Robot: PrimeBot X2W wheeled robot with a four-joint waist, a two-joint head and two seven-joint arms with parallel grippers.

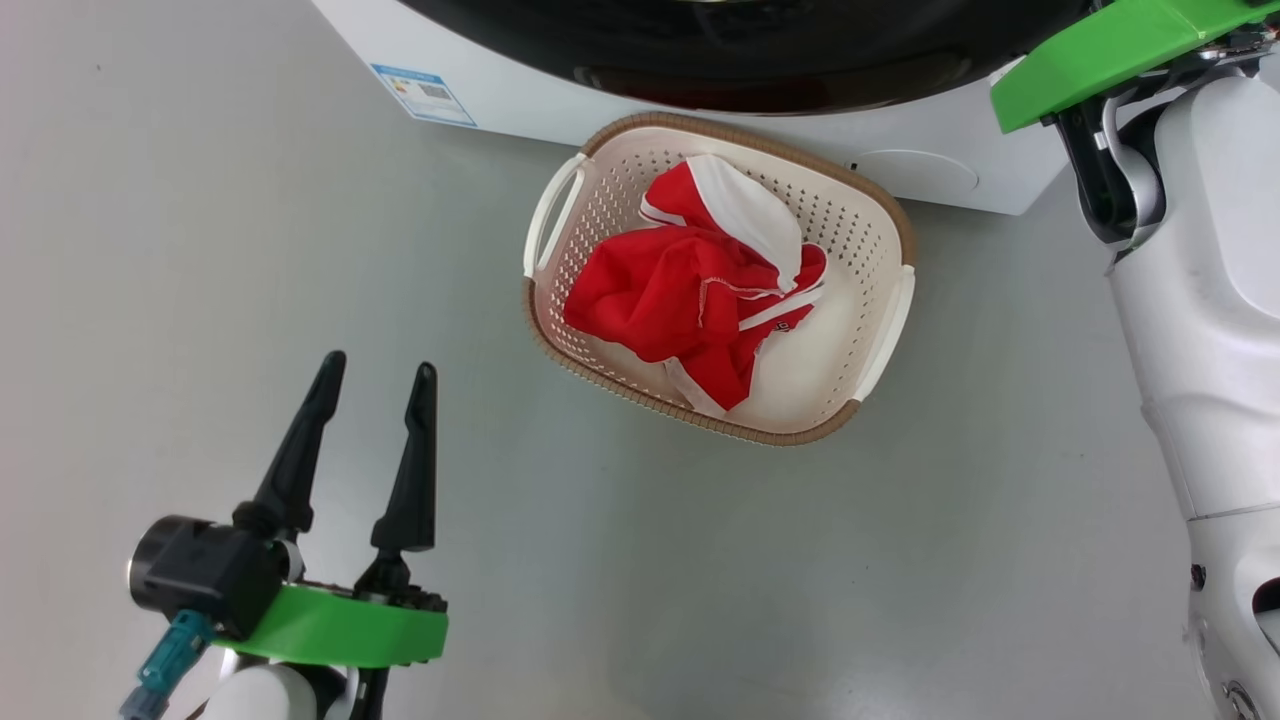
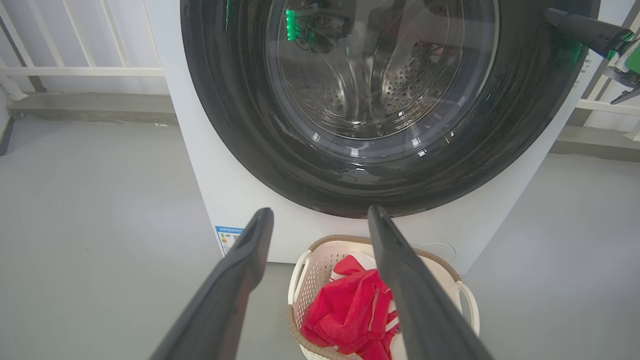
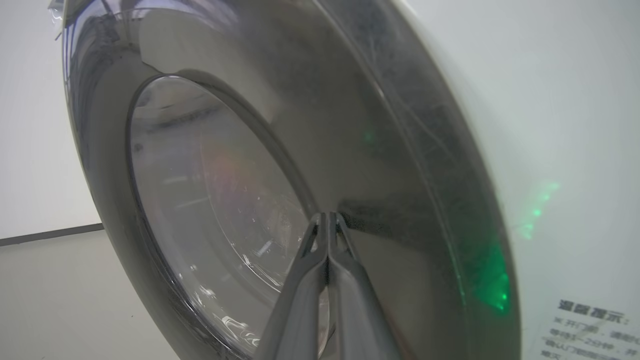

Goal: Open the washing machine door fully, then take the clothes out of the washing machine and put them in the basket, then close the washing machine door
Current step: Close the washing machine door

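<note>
Entry: right gripper (image 3: 327,216) — fingers pressed together, tips at the black rim of the washing machine door (image 3: 380,165), apparently to push it shut. The left gripper (image 1: 381,362) is spread and empty, held clear. The clothes (image 1: 670,290) are lodged in the basket (image 1: 740,432) — ahead of the left fingertips, against the washing machine (image 1: 560,95).

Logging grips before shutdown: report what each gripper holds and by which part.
Nothing is held. Left gripper open over the floor; right gripper shut empty, tips at the black rim of the washing machine door.

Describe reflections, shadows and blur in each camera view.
Head view: even light, soft shadow under the basket. Left wrist view: green glints reflected on the door. Right wrist view: door edge blurred, green glow on the white washing machine.
</note>
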